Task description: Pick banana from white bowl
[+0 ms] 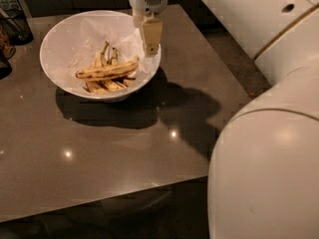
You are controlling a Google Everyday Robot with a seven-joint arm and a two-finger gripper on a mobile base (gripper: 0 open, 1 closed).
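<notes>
In the camera view, the white bowl (pixel 64 35) stood on the far left part of a grey-brown table (pixel 104 148). The banana (pixel 107 70) lay across the bottom of the bowl, on top of a few shorter browned bananas (pixel 103 86) whose thin stems pointed towards the far side. It ran roughly left to right, and its right end rose towards the bowl's right wall.

The gripper (pixel 151 36) hung from its round white wrist at the top edge of the picture and pointed downward over the right side of the bowl. Its cream-coloured tip was level with the rim there. The right end of the banana was just beside that tip, to its lower left in the picture, and the two did not appear to touch. Whether the gripper was spread or pressed together could not be told. Nothing was seen held in it.

The robot's white arm (pixel 269 173) filled the lower right corner, and its shadow fell dark across the table to the right of the bowl.
</notes>
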